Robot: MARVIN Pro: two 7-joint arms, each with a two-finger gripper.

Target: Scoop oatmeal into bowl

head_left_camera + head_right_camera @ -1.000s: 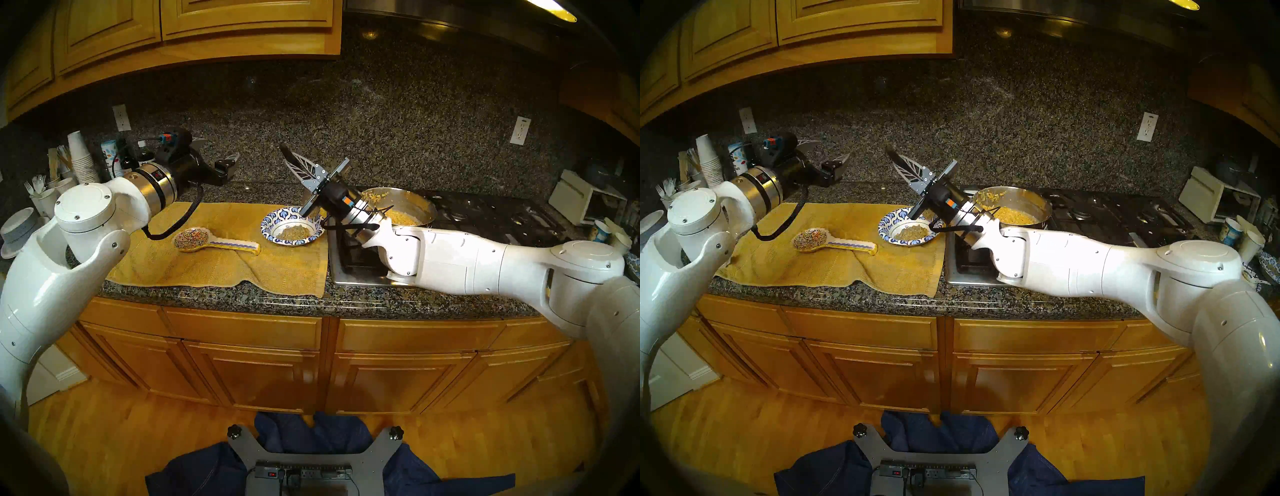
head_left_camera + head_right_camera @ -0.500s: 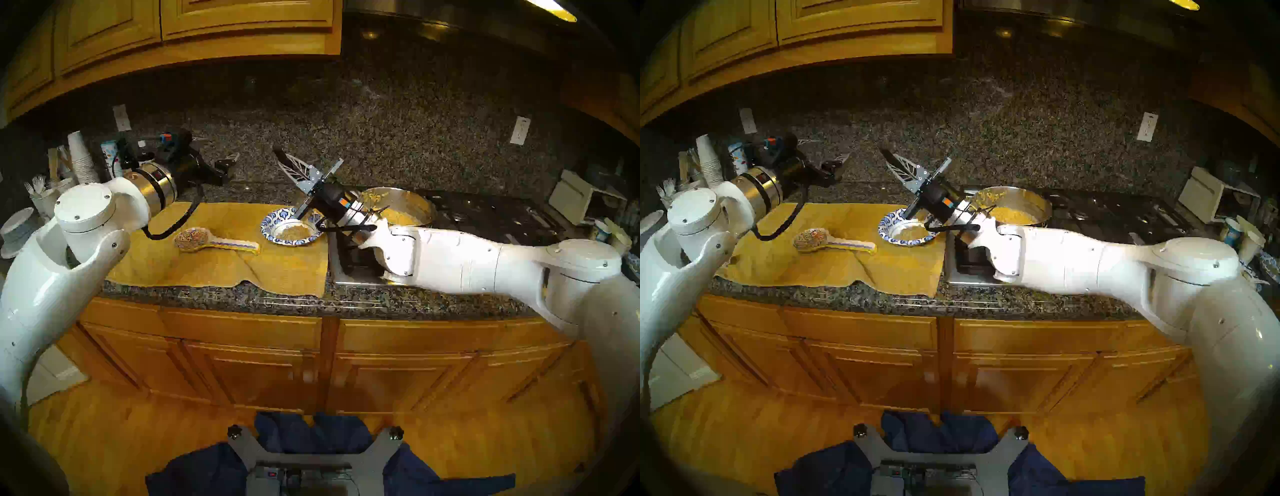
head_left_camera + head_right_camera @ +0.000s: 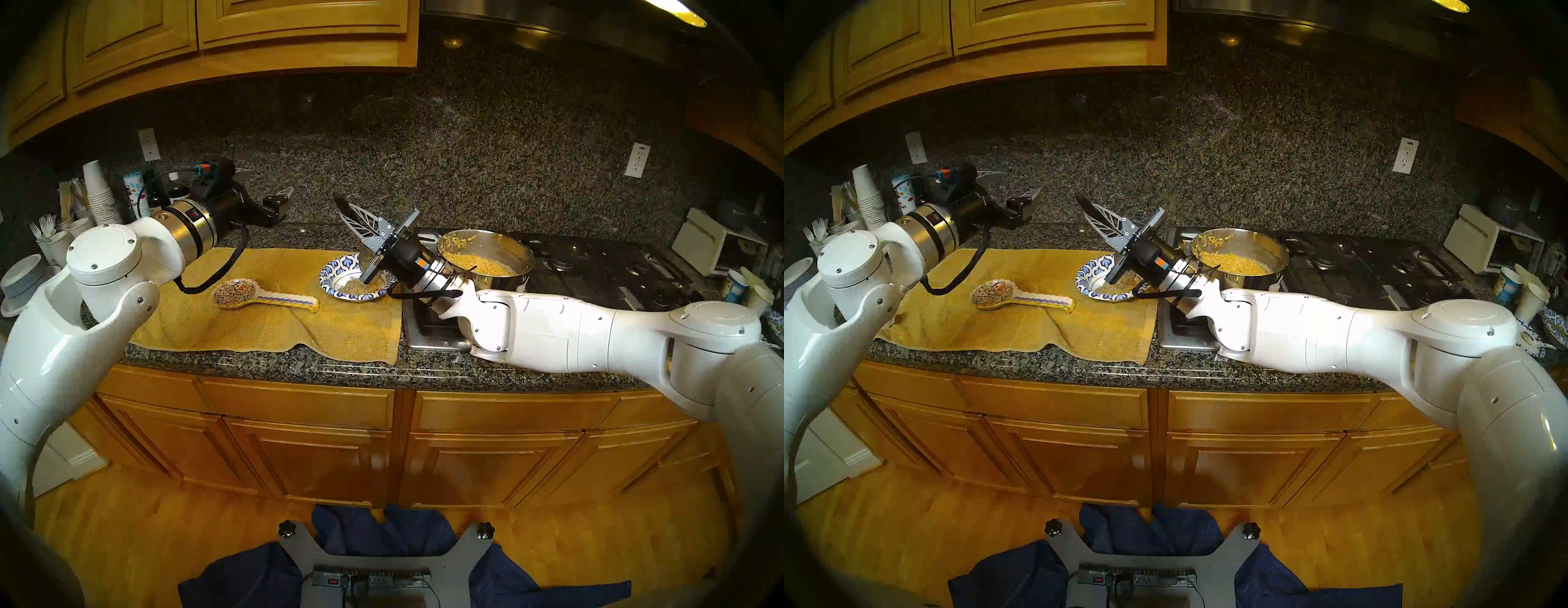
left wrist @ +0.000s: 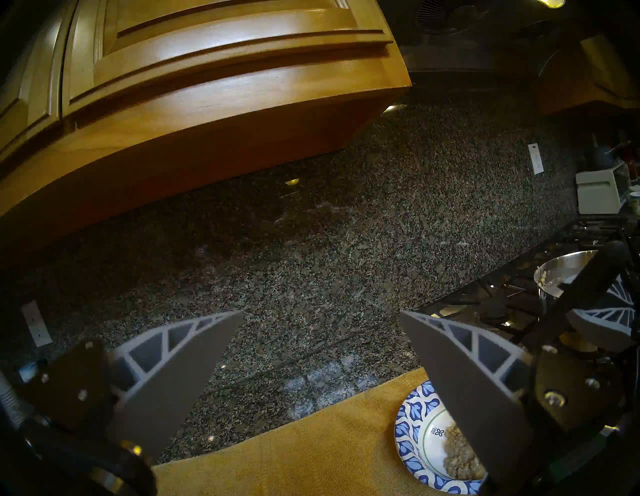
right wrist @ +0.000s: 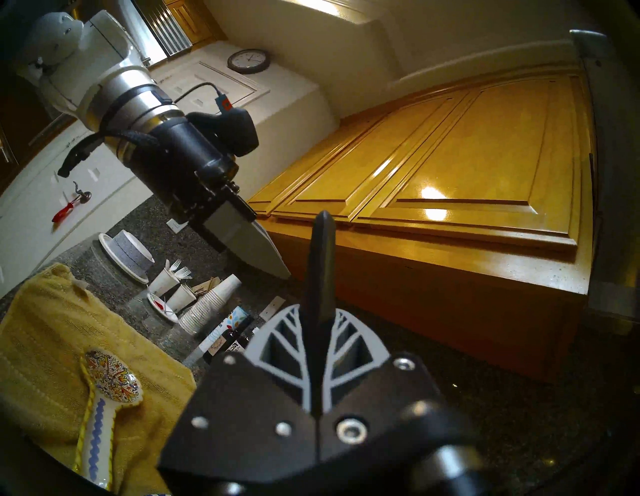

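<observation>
The blue-and-white bowl (image 3: pixel 335 271) (image 3: pixel 1089 271) (image 4: pixel 412 415) sits on a yellow towel and holds a lump of oatmeal (image 3: pixel 358 288) (image 4: pixel 457 453). More oatmeal (image 3: pixel 479 265) (image 3: pixel 1233 263) fills the steel pot to its right. My right gripper (image 3: pixel 352 210) (image 5: pixel 317 311) is shut on a black utensil handle (image 5: pixel 320 263). It tilts up to the back left, and its black body hangs low over the bowl's right side. The utensil's working end is hidden. My left gripper (image 3: pixel 271 181) (image 4: pixel 322 313) hovers open and empty above the counter's back left.
A painted spoon rest (image 3: pixel 263 297) lies on the yellow towel (image 3: pixel 263 335) left of the bowl. The steel pot (image 3: pixel 524 261) stands on the stove (image 3: pixel 602 263). Paper cups and bottles (image 3: pixel 99 195) crowd the back left. A white appliance (image 3: pixel 712 246) stands at the far right.
My right gripper has sunk and shifted slightly left with the utensil, so its body now hangs lower over the bowl and uncovers more of the pot. The left arm has not moved.
</observation>
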